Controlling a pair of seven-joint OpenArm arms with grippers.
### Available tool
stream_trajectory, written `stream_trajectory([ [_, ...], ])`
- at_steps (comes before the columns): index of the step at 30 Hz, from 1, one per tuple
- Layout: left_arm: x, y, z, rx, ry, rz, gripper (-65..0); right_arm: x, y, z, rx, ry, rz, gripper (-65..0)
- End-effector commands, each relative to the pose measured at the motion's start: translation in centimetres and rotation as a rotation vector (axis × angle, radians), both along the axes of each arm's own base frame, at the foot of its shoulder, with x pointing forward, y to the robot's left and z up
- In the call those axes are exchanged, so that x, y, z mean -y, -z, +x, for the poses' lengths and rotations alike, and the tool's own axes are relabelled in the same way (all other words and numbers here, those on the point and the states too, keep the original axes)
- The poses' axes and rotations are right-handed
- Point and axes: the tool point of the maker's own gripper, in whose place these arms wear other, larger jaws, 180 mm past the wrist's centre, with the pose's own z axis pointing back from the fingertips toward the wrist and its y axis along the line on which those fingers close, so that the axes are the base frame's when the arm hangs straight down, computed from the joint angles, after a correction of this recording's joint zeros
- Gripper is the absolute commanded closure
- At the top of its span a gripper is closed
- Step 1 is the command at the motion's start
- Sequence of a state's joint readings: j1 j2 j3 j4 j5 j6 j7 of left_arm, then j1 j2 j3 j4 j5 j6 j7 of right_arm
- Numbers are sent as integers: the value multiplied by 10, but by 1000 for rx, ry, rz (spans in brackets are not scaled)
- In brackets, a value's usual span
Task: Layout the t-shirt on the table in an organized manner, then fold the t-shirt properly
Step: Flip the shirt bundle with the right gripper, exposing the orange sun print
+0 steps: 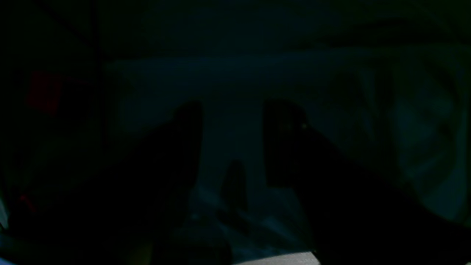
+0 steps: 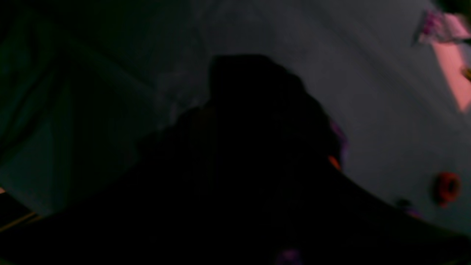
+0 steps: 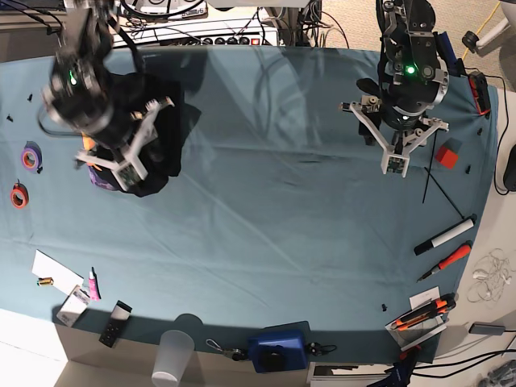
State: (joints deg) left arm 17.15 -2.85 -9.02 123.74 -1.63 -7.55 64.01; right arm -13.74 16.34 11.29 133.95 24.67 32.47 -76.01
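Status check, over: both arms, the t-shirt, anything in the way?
Left gripper open, empty, over bare table. Right gripper at bunched t-shirt, grip unclear. Tape rolls nearby at edge.

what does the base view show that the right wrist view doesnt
Only the base view: both arms, the open left hand hanging empty over bare table, the red block, and the marker near the right edge. Only the right wrist view: a dark close-up of the t-shirt filling the foreground. Both: the black t-shirt bunched at the right hand, the teal table, and the orange tape roll.
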Motion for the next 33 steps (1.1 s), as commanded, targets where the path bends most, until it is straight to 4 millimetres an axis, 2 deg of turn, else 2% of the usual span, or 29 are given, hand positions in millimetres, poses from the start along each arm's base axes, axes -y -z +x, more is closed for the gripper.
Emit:
stream_trajectory([
  [1, 1, -9, 6, 40, 2, -2, -277, 1, -13, 5, 60, -5, 4, -206],
  [6, 5, -9, 6, 42, 10, -29, -277, 33, -27, 7, 134, 92, -11, -204],
  [10, 34, -14, 6, 56, 106, -156, -277, 62, -43, 6, 187, 182, -4, -143],
  [12, 52, -18, 4, 68, 185, -218, -277, 78, -28, 5, 139, 235, 48, -135],
  [14, 65, -24, 3, 81, 230, -284, -277, 82, -4, 1, 48, 257, 152, -125],
  [17, 77, -30, 1, 94, 261, -354, -277, 61, 36, -17, -162, 188, 313, -124],
  [20, 81, -33, 1, 99, 268, -384, -277, 33, 48, -20, -207, 95, 444, -124],
  [26, 82, -33, 1, 101, 269, -387, -277, -6, 71, -29, -311, -8, 475, -124],
  [29, 85, -36, 1, 104, 276, -413, -277, -22, 71, -31, -326, -59, 489, -124],
  [31, 93, -41, 0, 113, 294, -463, -277, -25, 58, -29, -286, -82, 497, -124],
  [33, 106, -50, -4, 139, 371, -511, -277, -19, 38, -23, -213, -80, 469, -124],
])
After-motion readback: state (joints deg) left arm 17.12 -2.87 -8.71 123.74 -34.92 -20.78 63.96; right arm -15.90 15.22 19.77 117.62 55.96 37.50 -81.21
